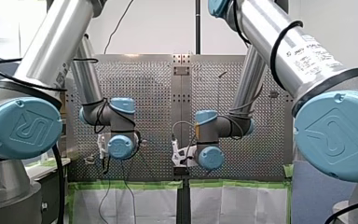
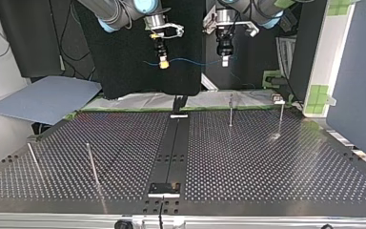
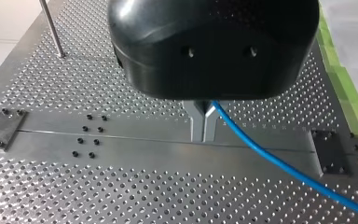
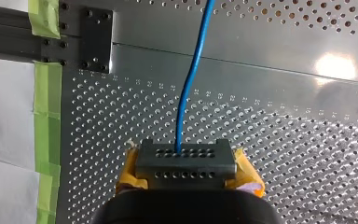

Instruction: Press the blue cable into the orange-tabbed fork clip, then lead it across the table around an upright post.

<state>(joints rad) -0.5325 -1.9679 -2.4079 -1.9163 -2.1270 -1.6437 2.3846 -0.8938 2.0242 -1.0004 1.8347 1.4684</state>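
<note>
The blue cable [image 2: 190, 60] is hanging in the air, stretched in a shallow sag between the two claws and well above the table [image 2: 267, 162], touching nothing on it. My left claw [image 3: 203, 122] is pinching it: in the left wrist view the metal fingers are standing closed together with the cable coming out near their base and running off to one side. My right claw [image 4: 186, 161] is gripping it too, the yellow pads closed around it and the line leading straight ahead from between them, over the bare centre strip.

Moving outward, four upright posts are standing on the table in the top view: two at the far right [image 2: 230, 110] [image 2: 281, 118] and two nearer the camera at the left [image 2: 92, 164] [image 2: 32, 160]. A small dark fixture [image 2: 179, 102] is sitting at the far end of the centre strip. I am not making out any orange tabs on it, so I cannot say whether it is the fork clip.

By my reading, the first step is not yet done; this is the carry, with the cable held taut and ready. The next move is calling for both claws to come down together, keeping the span tight, lining it over the clip's slot and pressing it in before any routing around a post.
</note>
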